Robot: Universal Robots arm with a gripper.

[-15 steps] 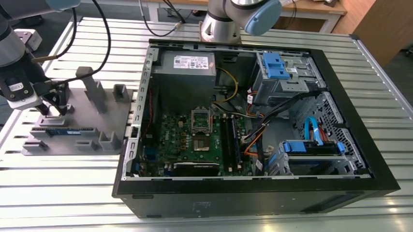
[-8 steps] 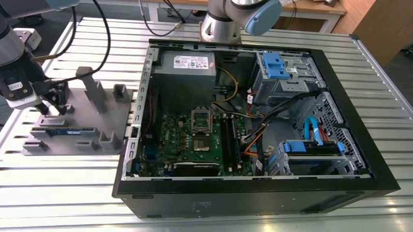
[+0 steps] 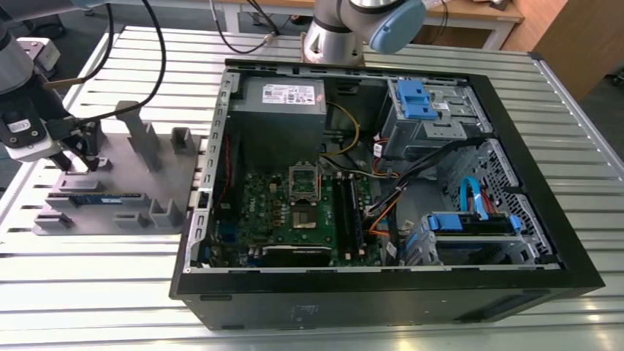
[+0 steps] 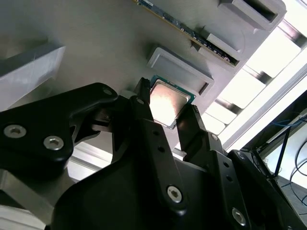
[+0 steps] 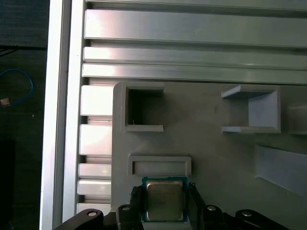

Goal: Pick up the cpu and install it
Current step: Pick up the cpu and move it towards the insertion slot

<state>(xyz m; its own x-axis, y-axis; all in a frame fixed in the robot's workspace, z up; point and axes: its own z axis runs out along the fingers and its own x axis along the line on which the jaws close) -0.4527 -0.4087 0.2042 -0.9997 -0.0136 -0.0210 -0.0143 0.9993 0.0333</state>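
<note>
At the grey parts tray (image 3: 146,183) on the slatted aluminium table (image 3: 98,292), where does the gripper (image 3: 78,157) stand? (Desk)

Low over the end of the tray away from the open computer case (image 3: 390,292), at the exterior view's left. The tray lies just beside the case. (Photographer)

And the cpu? (Desk)

Right inside the gripper (image 5: 164,190). In both wrist views the cpu (image 5: 164,201) (image 4: 168,98) lies flat with its silvery top facing the cameras. One black finger (image 5: 136,195) lies along one edge, and the other is against the opposite edge. The gripper is closed on the chip. The cpu sits just beside a low raised block (image 5: 159,166) of the tray. Whether it rests on the tray or hangs just clear of it cannot be told. (Photographer)

What else is on the tray? (Desk)

A memory stick (image 3: 98,198) lies near the gripper among several upright grey holders. (Photographer)

And the case? (Desk)

It lies on its side with the motherboard (image 3: 283,212) facing up. The square socket (image 3: 305,219) near the board's middle is well apart from the gripper and the cpu. The arm's base (image 3: 337,40) stands on the table beyond the case. (Photographer)
</note>
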